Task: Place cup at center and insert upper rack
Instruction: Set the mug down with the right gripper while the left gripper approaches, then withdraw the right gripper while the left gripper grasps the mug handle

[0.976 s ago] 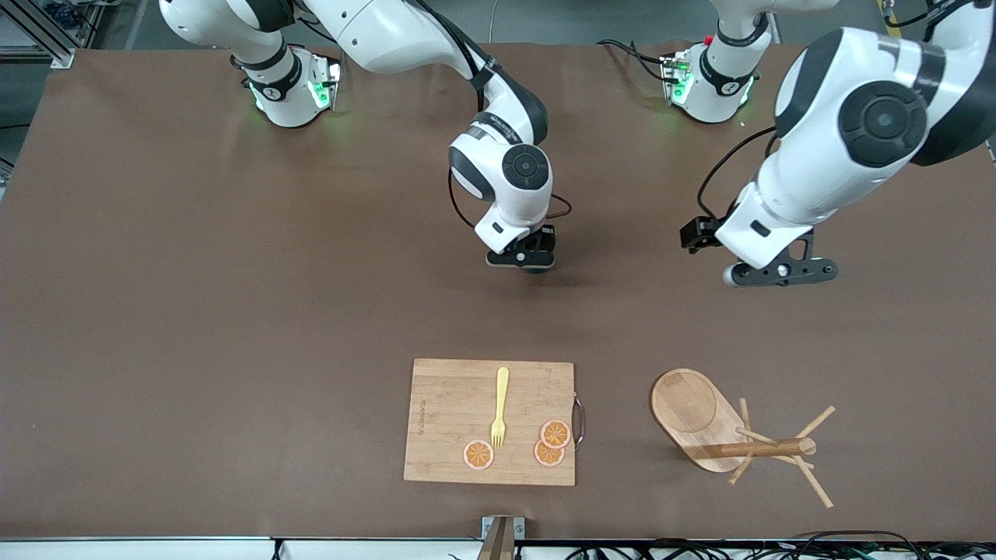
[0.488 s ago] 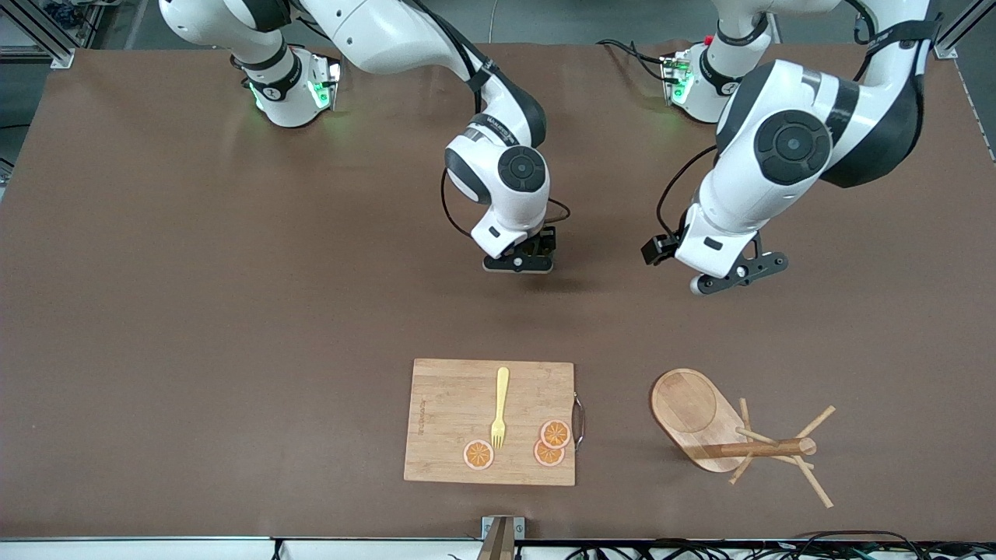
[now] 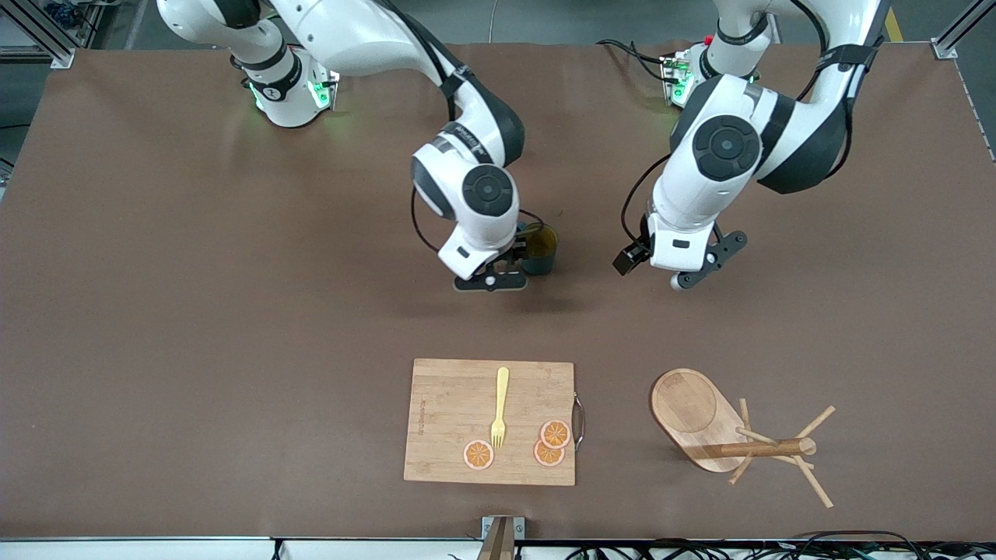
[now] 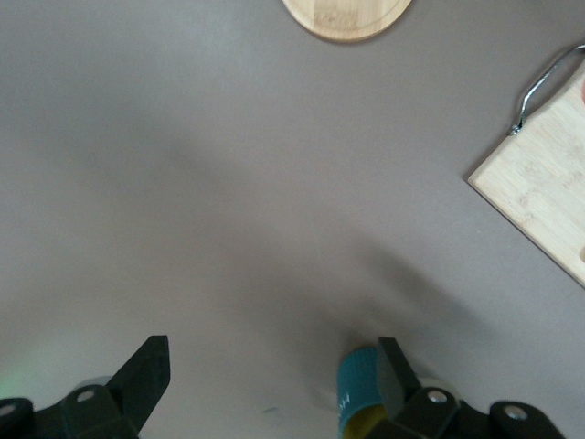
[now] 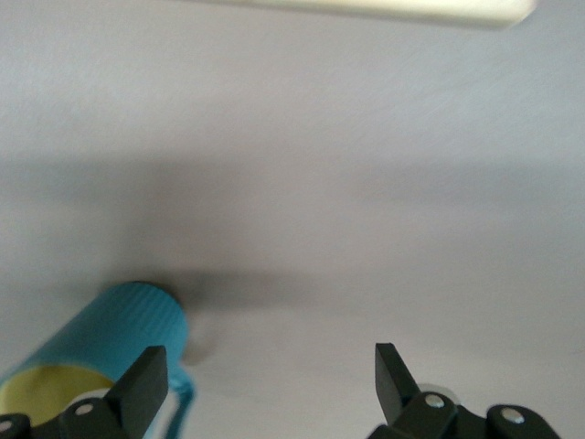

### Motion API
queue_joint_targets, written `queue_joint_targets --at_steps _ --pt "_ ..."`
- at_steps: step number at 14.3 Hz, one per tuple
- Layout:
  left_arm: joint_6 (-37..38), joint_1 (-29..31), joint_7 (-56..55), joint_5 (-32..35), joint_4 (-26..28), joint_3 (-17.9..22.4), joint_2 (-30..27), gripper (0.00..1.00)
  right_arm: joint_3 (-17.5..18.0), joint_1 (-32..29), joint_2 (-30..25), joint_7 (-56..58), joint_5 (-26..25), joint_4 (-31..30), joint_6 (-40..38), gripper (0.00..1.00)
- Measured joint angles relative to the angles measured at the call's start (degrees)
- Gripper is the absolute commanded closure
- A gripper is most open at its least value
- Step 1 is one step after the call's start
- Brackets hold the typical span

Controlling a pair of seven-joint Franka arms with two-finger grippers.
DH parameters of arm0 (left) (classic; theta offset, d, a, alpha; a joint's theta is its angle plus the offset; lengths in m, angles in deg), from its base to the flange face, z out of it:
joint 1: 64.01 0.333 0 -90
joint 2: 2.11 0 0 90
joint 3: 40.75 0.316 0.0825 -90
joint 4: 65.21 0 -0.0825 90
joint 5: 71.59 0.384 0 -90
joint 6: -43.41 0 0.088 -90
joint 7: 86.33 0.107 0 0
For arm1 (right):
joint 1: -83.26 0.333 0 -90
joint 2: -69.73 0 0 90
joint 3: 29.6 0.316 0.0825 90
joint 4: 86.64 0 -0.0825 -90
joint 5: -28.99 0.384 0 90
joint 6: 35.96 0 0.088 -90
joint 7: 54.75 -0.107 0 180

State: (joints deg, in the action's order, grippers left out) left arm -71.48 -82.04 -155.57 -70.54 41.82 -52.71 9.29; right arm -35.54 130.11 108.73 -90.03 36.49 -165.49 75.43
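Right arm bent down over table middle; right gripper (image 3: 492, 281) spread wide, empty, just beside ribbed teal cup (image 3: 538, 249) with mustard interior, upright on brown table (image 3: 194, 311). Left gripper (image 3: 696, 268) also spread, empty, over bare table beside cup. Pale wooden upper rack (image 3: 731, 435) stands nearer camera, beside bamboo board (image 3: 451, 404).

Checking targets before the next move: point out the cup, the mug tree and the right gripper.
cup (image 3: 540, 250), front view, outer wall.
mug tree (image 3: 766, 448), front view, post.
right gripper (image 5: 265, 384), right wrist view, midway between its open fingertips.
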Motion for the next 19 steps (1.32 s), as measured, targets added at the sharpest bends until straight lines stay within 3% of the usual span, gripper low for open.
queue_joint_targets --at_steps 5,9,12,19 --pt "-2.6 -3.2 -11.1 0.0 0.8 0.0 1.3 0.00 -0.1 -7.0 -9.4 13.1 0.0 -8.0 -2.2 0.00" --pt "-5.1 -7.2 -17.2 0.0 0.9 -0.1 2.7 0.01 -0.4 -15.9 -17.6 26.9 0.0 -13.5 -8.4 0.00" --pt "-7.4 -13.9 -26.4 2.0 0.9 -0.1 5.0 0.02 -0.6 -24.4 -21.6 36.3 -0.1 -14.1 -12.7 0.00" --pt "-8.4 -29.0 -46.8 15.8 0.4 0.0 12.4 0.09 -0.7 -39.5 -27.8 38.2 -5.9 -11.4 -21.7 0.00"
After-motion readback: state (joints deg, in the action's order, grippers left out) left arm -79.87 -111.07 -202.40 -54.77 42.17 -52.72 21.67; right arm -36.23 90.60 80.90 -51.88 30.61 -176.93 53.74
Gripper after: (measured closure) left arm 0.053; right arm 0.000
